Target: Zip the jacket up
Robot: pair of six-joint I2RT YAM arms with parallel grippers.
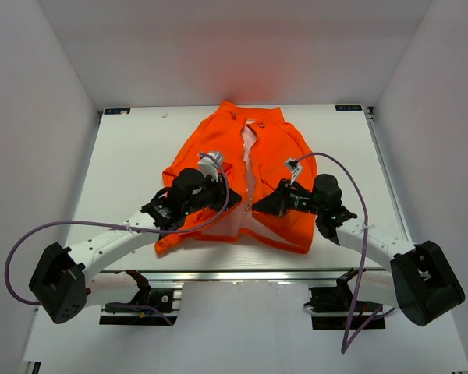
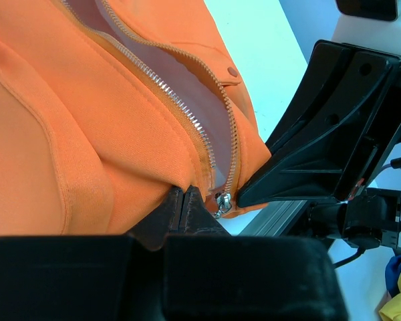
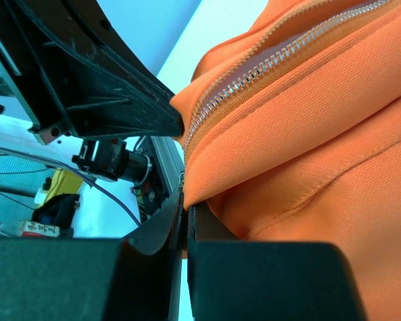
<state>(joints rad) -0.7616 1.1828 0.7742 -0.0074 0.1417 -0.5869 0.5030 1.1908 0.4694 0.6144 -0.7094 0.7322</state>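
The orange jacket point(image 1: 277, 156) lies flat on the white table point(image 1: 132, 164), its front open along the centre zipper point(image 1: 249, 167). Both grippers meet at the bottom hem, one on each side of the zipper. My left gripper point(image 1: 235, 201) point(image 2: 180, 199) is shut on the hem fabric just left of the teeth point(image 2: 187, 110), with the silver slider point(image 2: 222, 202) right beside its tips. My right gripper point(image 1: 256, 207) point(image 3: 186, 204) is shut on the other front edge of the jacket point(image 3: 307, 134), below its row of teeth point(image 3: 254, 70). The two zipper halves spread apart above the slider.
An aluminium rail point(image 1: 242, 275) runs along the table's near edge, just below the hem. White walls enclose the table on three sides. The right arm's black finger point(image 2: 314, 160) sits close beside my left gripper. A purple cable point(image 1: 351, 175) loops over the right arm.
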